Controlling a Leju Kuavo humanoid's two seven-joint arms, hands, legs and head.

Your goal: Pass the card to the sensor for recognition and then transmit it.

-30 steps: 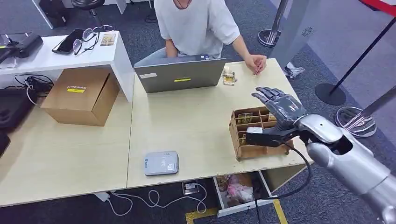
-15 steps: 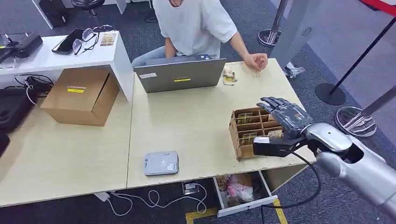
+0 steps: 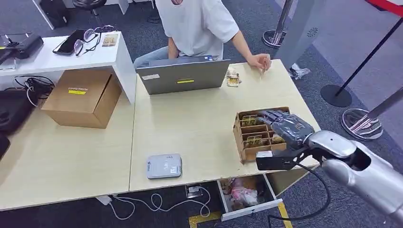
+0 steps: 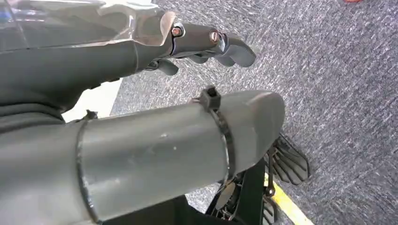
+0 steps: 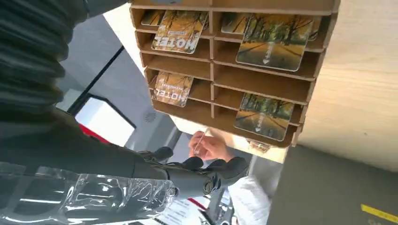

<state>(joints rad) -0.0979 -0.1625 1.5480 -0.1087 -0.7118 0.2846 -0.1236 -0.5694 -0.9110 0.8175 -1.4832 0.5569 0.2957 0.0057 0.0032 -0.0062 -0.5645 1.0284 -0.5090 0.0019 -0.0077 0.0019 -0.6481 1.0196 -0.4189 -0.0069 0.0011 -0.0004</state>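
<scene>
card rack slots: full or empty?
Partly full: cardboard rack holds cards in some slots; others are empty.

bare tabletop [image 3: 199,128] between card reader [image 3: 164,166] and card rack [image 3: 252,135], laptop [image 3: 183,76] blocking the far edge

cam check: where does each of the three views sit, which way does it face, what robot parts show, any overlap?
Head view: high on the body, looking forward and down at the table; right arm and right hand over the card rack.
Left wrist view: behind the left hand, facing carpet; forearm shows.
Right wrist view: behind the right hand, facing the card rack up close.
Shared: head and right wrist views both show the rack, its cards and the person's hand.
</scene>
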